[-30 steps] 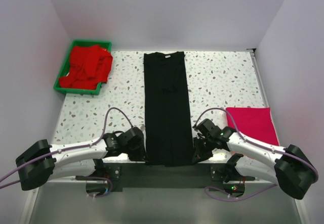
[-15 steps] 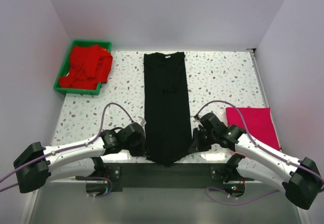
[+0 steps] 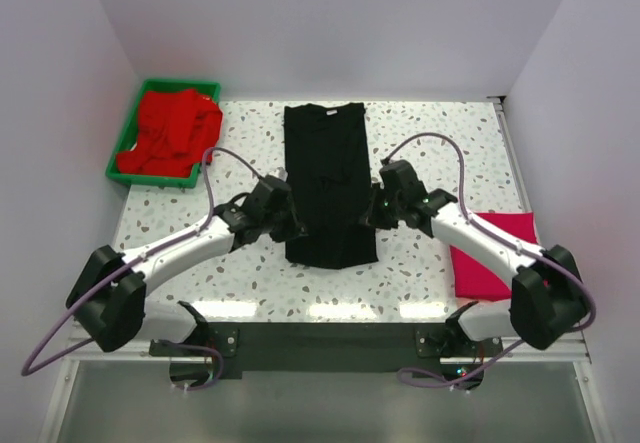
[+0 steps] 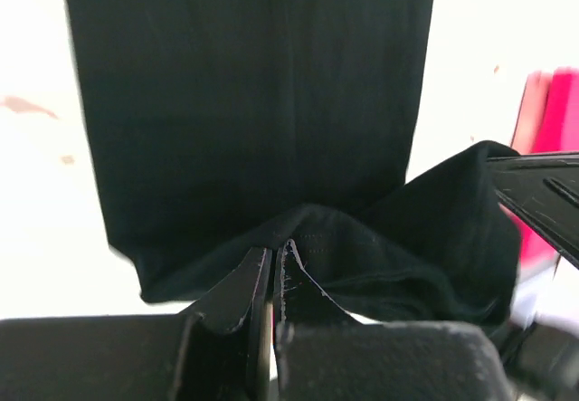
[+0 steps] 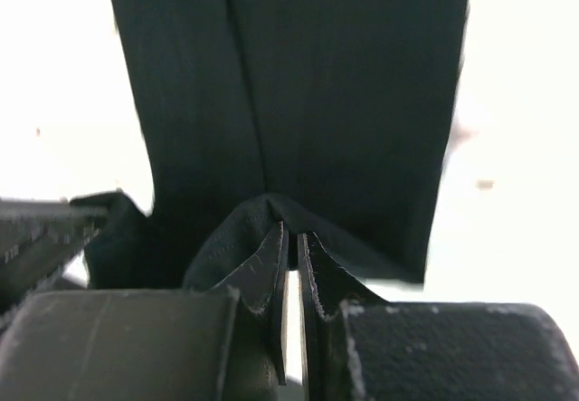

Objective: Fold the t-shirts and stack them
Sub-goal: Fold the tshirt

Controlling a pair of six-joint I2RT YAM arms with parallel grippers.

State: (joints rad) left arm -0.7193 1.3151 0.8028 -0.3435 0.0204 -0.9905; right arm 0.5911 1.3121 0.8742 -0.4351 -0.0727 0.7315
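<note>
Between the left gripper [image 3: 288, 225] and right gripper [image 3: 374, 213] lies the black t-shirt [image 3: 325, 163] — each clamped on its hem, carried forward from the near edge of the table [image 3: 440, 153]; the fold looks half made.

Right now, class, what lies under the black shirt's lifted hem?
More of the black shirt, lying flat on the table. The left gripper and right gripper pinch the hem above it. The table below that cloth is covered.
</note>
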